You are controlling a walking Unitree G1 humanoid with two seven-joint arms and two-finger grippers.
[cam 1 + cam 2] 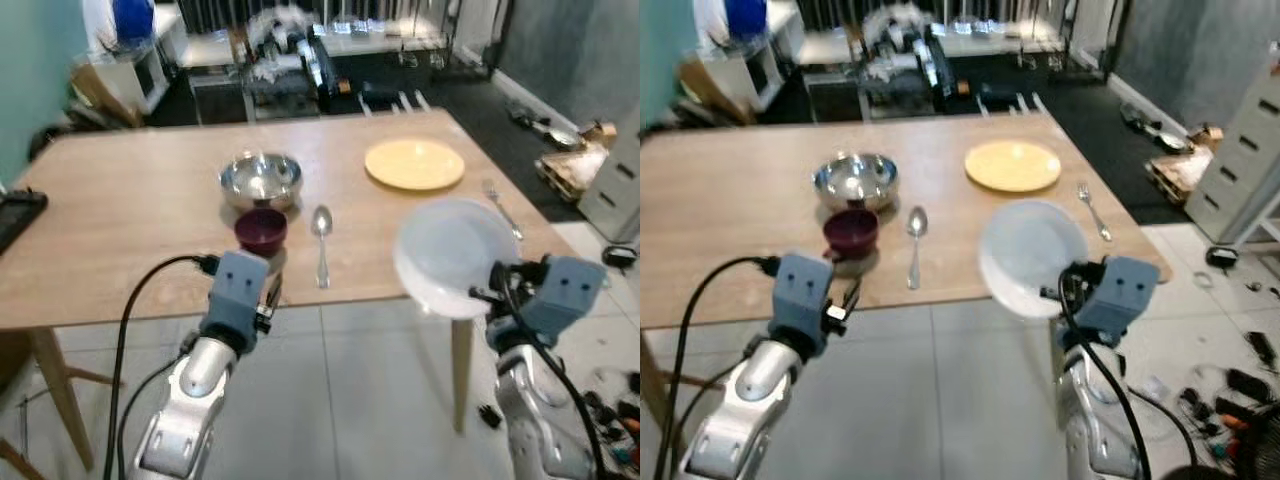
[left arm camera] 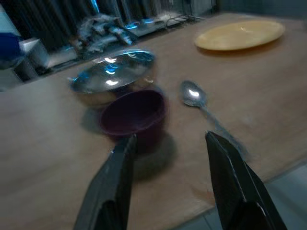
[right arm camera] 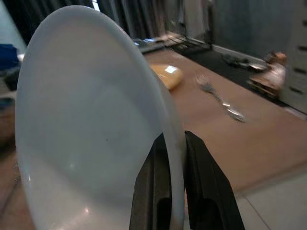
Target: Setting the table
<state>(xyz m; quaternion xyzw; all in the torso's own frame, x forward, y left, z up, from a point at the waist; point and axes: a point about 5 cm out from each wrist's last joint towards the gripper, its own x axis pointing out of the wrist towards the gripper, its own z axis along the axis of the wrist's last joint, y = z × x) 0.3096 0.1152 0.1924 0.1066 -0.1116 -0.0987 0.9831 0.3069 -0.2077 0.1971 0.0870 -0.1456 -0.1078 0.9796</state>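
Note:
My right gripper [image 3: 175, 165] is shut on the rim of a white bowl [image 1: 452, 255], held tilted over the table's near right edge. A dark maroon cup [image 1: 261, 230] stands near the front edge, with a steel bowl [image 1: 260, 179] just behind it and a spoon [image 1: 321, 240] to its right. My left gripper [image 2: 168, 143] is open, hovering low just in front of the cup, which lies ahead between the fingers [image 2: 117, 179]. A yellow plate [image 1: 414, 163] lies at the back right, a fork [image 1: 502, 207] near the right edge.
The wooden table [image 1: 120, 230] has bare room on its left half. A dark object [image 1: 18, 215] lies at the far left edge. Cluttered shelves and racks [image 1: 290, 50] stand behind the table. Loose items [image 1: 575, 150] litter the floor on the right.

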